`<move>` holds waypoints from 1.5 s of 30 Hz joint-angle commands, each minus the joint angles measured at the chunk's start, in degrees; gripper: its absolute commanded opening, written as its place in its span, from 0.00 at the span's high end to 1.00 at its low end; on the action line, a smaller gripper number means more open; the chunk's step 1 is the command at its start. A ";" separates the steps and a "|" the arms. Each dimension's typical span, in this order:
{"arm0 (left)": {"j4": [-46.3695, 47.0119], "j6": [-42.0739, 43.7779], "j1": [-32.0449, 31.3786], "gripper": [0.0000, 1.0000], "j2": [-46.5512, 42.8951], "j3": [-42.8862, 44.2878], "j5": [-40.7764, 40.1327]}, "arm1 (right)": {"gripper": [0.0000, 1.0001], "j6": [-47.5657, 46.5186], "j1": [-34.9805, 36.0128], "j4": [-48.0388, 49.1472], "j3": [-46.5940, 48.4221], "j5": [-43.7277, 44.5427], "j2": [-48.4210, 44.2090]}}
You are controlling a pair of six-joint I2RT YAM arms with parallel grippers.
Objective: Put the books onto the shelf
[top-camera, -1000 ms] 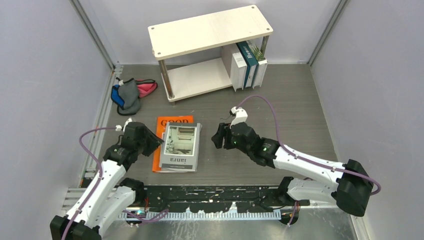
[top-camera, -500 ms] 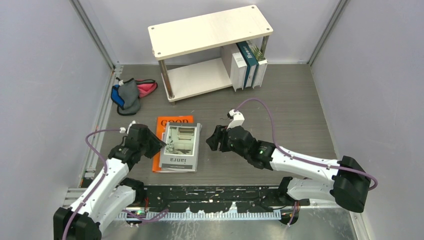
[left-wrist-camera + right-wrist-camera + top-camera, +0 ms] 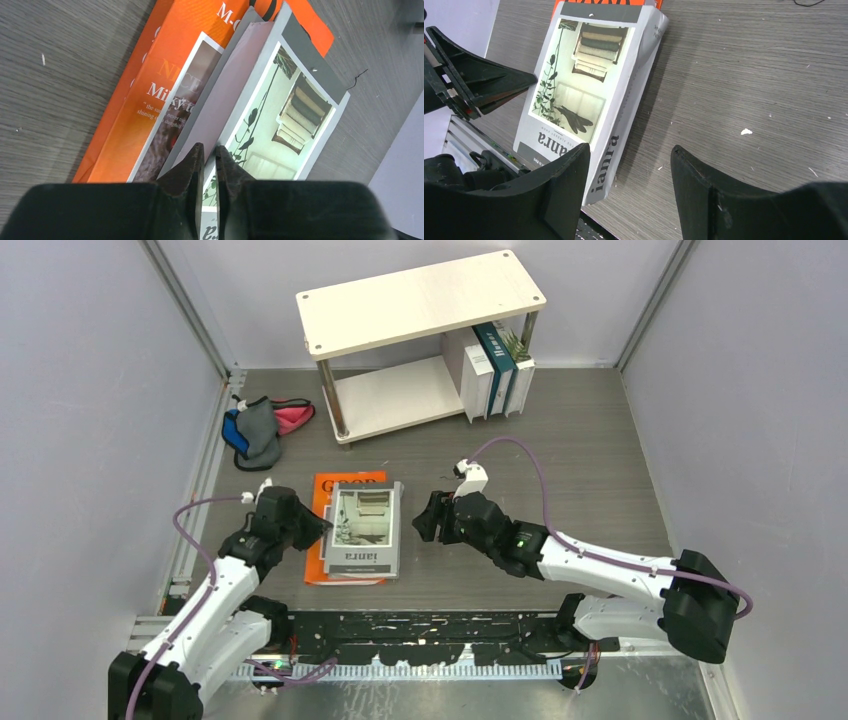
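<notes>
Since a moment ago my left claw (image 3: 209,150) has drawn its fingers nearly together, and the grey book (image 3: 362,530) has barely shifted. The fingers are now nipped on that book's left edge, about halfway along it. I cannot tell whether they hold the cover alone or more. That left edge sits raised, so the book tilts and shows a pale lilac-grey face beside its photo cover. The grey book lies on top of the orange book (image 3: 345,483), which rests flat on the table (image 3: 580,460) and shows only along its left side and far end, with big cover letters peeking out beyond the grey one. My right claw (image 3: 630,150) hangs just to the right of the grey book with its fingers spread wide and nothing between them, facing the spine and not touching it. Farther back on the left, the cloth (image 3: 262,425) lies crumpled on the table. At the far end stands the shelf (image 3: 420,300), top board bare. At the right end of its lower board, three books stand upright side by side: a white book (image 3: 477,375), a teal book (image 3: 494,350) and a plant book (image 3: 518,365).
</notes>
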 commanded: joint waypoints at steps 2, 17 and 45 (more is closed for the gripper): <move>1.08 -0.48 0.30 0.94 -1.57 -0.97 0.23 | 0.35 -0.11 0.34 1.80 0.62 2.53 -2.06; 0.08 -2.39 0.35 0.96 -5.10 -3.14 0.64 | 0.29 6.34 0.34 7.37 -7.06 -0.81 -5.30; -1.14 -1.73 0.26 0.97 -4.68 -4.06 2.07 | 0.23 19.65 2.35 44.06 -17.68 -9.58 13.58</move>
